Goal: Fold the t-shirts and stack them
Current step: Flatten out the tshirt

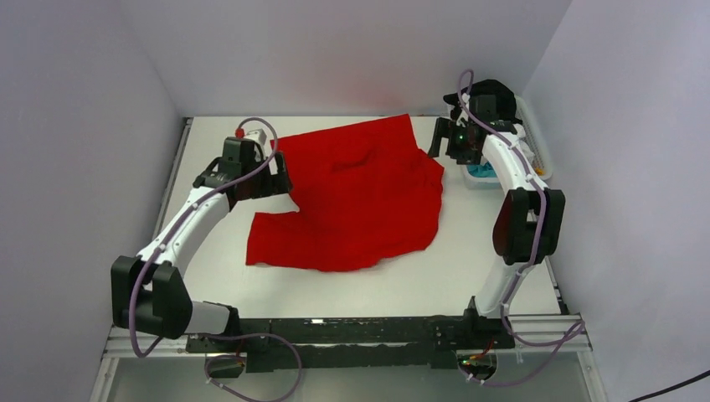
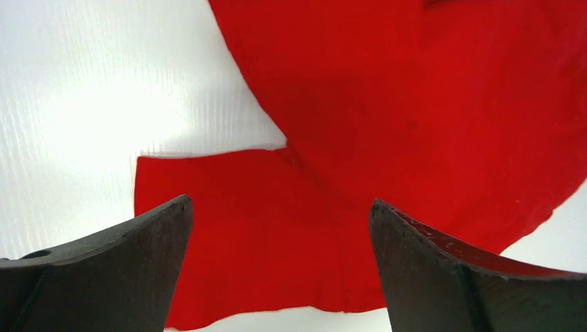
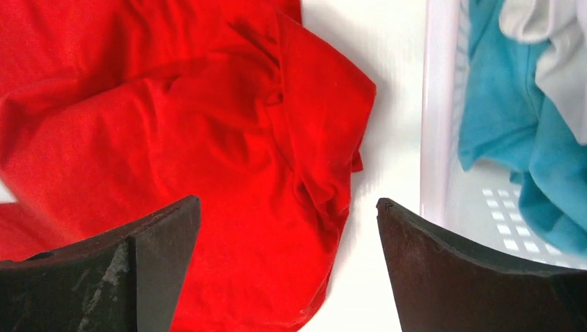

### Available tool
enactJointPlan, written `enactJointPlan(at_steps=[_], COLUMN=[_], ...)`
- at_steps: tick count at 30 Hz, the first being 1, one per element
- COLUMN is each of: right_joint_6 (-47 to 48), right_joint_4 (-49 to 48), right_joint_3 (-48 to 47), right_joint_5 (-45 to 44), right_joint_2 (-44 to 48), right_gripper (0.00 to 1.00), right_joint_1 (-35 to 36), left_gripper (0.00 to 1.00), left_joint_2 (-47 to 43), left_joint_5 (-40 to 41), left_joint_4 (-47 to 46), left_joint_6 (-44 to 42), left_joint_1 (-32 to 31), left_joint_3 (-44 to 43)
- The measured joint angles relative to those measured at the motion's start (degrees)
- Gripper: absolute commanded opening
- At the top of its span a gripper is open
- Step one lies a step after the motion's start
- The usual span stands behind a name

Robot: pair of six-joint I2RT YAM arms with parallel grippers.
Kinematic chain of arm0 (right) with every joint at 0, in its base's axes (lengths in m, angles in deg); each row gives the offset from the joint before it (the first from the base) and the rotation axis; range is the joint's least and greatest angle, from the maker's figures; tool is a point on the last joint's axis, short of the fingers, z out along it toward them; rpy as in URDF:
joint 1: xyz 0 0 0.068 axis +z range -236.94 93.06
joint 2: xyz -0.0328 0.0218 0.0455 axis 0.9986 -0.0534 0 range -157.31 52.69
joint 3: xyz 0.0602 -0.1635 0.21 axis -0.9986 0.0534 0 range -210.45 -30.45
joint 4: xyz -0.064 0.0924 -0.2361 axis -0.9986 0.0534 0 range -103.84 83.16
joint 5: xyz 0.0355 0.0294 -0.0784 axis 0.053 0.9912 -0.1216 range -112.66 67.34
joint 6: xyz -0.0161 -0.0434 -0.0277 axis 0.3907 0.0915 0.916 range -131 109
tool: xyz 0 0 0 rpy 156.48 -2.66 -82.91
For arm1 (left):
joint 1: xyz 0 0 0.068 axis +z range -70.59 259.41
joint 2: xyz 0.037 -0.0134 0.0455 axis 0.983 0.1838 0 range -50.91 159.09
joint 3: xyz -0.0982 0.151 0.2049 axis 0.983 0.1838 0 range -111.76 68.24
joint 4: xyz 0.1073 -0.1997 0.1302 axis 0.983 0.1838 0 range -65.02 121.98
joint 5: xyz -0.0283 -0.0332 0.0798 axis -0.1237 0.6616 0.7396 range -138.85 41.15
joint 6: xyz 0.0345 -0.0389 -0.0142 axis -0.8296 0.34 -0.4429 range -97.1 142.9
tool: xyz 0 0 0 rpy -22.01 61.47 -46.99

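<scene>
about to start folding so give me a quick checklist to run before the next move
1. Left fingers open, holding nothing: ok.
2. Right fingers open, holding nothing: ok.
3. Bright red cloth t-shirt lying flat: not ok, rumpled near the right fingers.
4. A sleeve in view below the left fingers: ok.
5. T-shirt clear of the white plastic slatted basket: ok, bare table between.
6. Front or back facing up: cannot tell.
</scene>
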Motion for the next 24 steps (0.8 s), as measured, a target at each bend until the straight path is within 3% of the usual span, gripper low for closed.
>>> enactJointPlan(at_steps=[3,8,13,17,24], right_joint_6=[0.20,-2.36,-9.31,-14.80,-17.97], right_joint_4=[0.20,-3.82,-11.19,-14.84,-15.76], right_joint_3=[2.21,10.54,25.51,36.81,38.29], right_joint_5=[-3.67,-10.78,-12.92,-11.72,-12.22], right_joint_2=[1.33,9.57,15.80,15.10,10.56], right_gripper=[1.00,1.00,1.00,1.00,1.00], right_joint_1=[1.60,10.82,21.00,22.97,23.02], left_gripper=[0.99,0.99,0.99,0.99,0.99], left_joint_2=[2.43,8.98,26.14,42.38,53.13], left_joint_5=[0.26,-0.22,-4.79,-8.76,-13.92], left_joint_4=[1.66,-1.05,-6.88,-9.14,-10.01], left_joint_6=[-0.04,-0.66,-2.21,-2.29,-1.75], left_joint_1=[-0.04,-0.04,-0.04,-0.04,-0.04], left_joint_3=[-1.27,-13.14,-30.32,-41.86,-42.84])
